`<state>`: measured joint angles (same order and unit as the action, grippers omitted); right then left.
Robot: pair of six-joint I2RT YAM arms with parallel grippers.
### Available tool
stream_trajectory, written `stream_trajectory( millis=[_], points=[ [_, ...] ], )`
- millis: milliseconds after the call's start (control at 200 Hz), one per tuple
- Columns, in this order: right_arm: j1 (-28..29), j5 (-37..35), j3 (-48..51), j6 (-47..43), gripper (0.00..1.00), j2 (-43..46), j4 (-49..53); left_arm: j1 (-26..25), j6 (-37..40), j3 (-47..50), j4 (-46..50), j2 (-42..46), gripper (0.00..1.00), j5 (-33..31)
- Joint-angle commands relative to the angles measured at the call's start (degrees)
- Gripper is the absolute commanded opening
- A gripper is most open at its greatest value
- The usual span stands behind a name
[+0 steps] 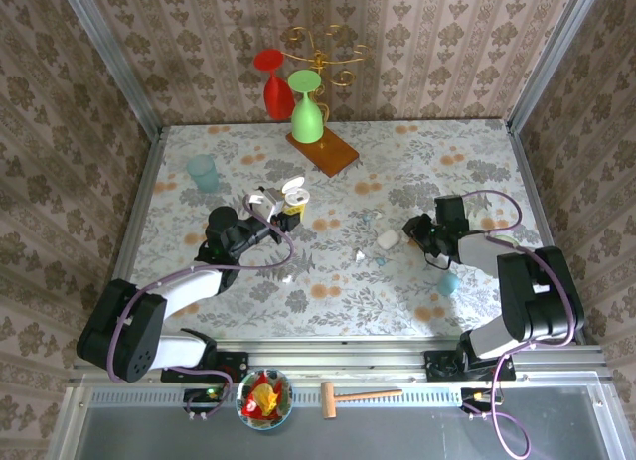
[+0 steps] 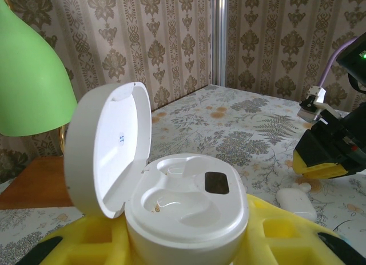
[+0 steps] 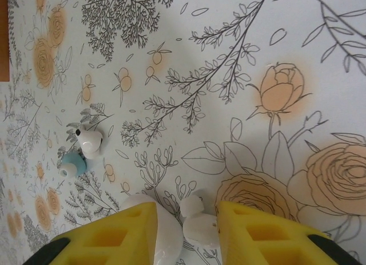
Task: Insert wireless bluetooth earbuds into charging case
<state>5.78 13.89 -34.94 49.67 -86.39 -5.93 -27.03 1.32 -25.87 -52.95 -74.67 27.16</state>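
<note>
my left gripper is clamped on the open charging case, lid up | right gripper jaws straddle one earbud lying on the table, can't tell if it's pinched | another earbud nearby

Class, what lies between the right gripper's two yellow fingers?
A small white earbud lies on the flowered tablecloth between the right gripper fingers; the right wrist view shows it.

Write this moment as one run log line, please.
left pincer: grips open, empty charging case | right pincer: open astride white earbud on table | inserted: none yet
</note>
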Motion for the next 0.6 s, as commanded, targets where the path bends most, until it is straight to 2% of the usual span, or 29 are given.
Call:
stream_trajectory(
  millis=[0, 150, 355, 595],
  points=[
    [0.20, 1.40, -1.63, -1.49, 0.34, -1.59, -0.92, -0.43, -0.35, 0.34, -1.84, -0.47, 0.04, 0.75],
    [0.24, 2.61, -5.38, -7.39, 0.36, -5.24, 2.39, -0.46, -0.36, 0.12, -1.91, -0.74, 0.04, 1.05],
    [0.19, 9.04, -10.73, -12.89, 0.36, -11.52, 6.37, -0.47, -0.07, 0.07, -1.25, -0.21, 0.04, 0.88],
    [1.08, 15.15, -15.57, -18.55, 0.36, -13.02, 15.00, -0.44, 0.30, 0.27, -0.41, 0.41, 0.04, 0.62]
  ],
)
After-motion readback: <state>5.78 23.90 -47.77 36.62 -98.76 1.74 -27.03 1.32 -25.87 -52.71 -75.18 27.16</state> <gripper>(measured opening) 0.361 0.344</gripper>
